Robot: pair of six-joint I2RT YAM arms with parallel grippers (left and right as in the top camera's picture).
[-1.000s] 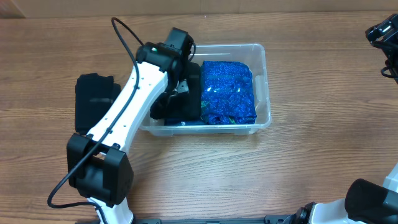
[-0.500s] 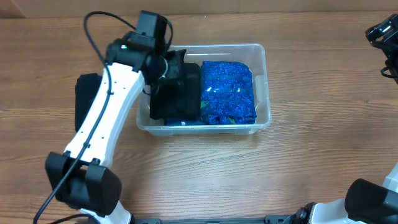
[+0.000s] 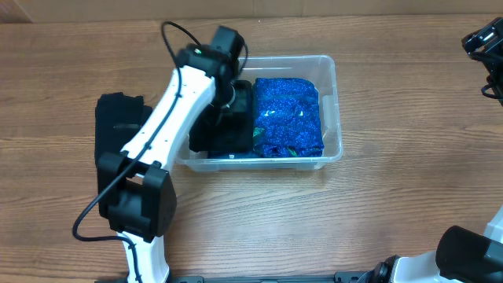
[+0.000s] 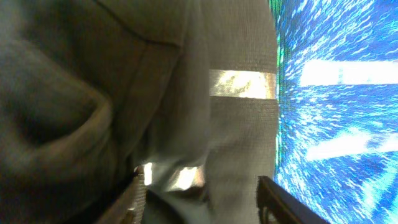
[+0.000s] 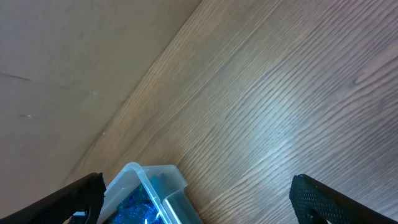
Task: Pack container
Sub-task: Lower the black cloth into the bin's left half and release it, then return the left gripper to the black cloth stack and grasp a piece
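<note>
The clear container point(image 3: 336, 86) stands mid-table. A folded blue speckled garment point(image 3: 288, 114) fills its right half and a black garment point(image 3: 236, 130) lies in its left half. My left gripper point(image 3: 229, 101) reaches down into the container over the black garment. In the left wrist view its jaws point(image 4: 199, 193) stand wide apart, low against the dark fabric point(image 4: 155, 93), with the blue garment point(image 4: 339, 93) at the right. My right gripper point(image 3: 483, 39) hangs open and empty at the far right, away from the container; its view shows one container corner point(image 5: 155, 180).
Another folded black garment point(image 3: 116, 134) lies on the wooden table left of the container, partly under my left arm point(image 3: 157, 126). The left arm's cable point(image 3: 177, 39) loops above the container's far left corner.
My left gripper swung out toward the container's far left corner, then came back over the black garment inside. The right arm has not moved.
</note>
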